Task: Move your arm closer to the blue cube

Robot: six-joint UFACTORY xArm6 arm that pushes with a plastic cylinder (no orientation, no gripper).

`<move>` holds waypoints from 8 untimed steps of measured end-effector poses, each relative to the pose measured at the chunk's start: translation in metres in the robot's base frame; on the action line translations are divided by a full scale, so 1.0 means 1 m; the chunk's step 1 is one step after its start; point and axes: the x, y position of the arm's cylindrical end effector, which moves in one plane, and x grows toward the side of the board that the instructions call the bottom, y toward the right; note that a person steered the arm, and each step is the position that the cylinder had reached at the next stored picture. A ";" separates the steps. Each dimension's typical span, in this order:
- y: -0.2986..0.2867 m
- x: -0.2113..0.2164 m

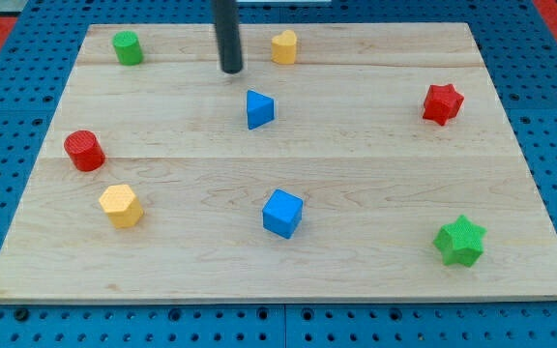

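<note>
While the dark rod is coming straight down from the view's top edge, your tip (pixel 231 70) is sitting on the wooden board (pixel 375 184) near its far edge, upright with no visible lean. No fingers or jaws are showing on this arm; it is ending in the bare rod, so nothing is being held.

Your tip is standing between the green cylinder (pixel 128 47), well off toward the view's left, and the yellow heart-shaped block (pixel 284 46), near it toward the view's right. Both are lying slightly higher in the view than the tip, and neither is touching it.

Just below the tip and slightly to the view's right, the blue triangular block (pixel 258 109) is sitting close but apart from the rod.

You are looking for the blue cube (pixel 282 213), which is lying well apart from your tip, far down toward the view's bottom and a little to the view's right, beyond the blue triangular block. It is resting flat, turned so one corner is pointing toward the view's bottom; being a cube, it is showing no long axis.

Elsewhere, the red cylinder (pixel 84 150) and yellow hexagonal block (pixel 121 205) are lying below-left of the tip, the red star (pixel 442 103) far right, and the green star (pixel 459 241) toward the bottom right.
</note>
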 end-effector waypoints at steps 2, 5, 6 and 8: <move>0.058 0.005; 0.058 0.129; 0.071 0.174; 0.081 0.247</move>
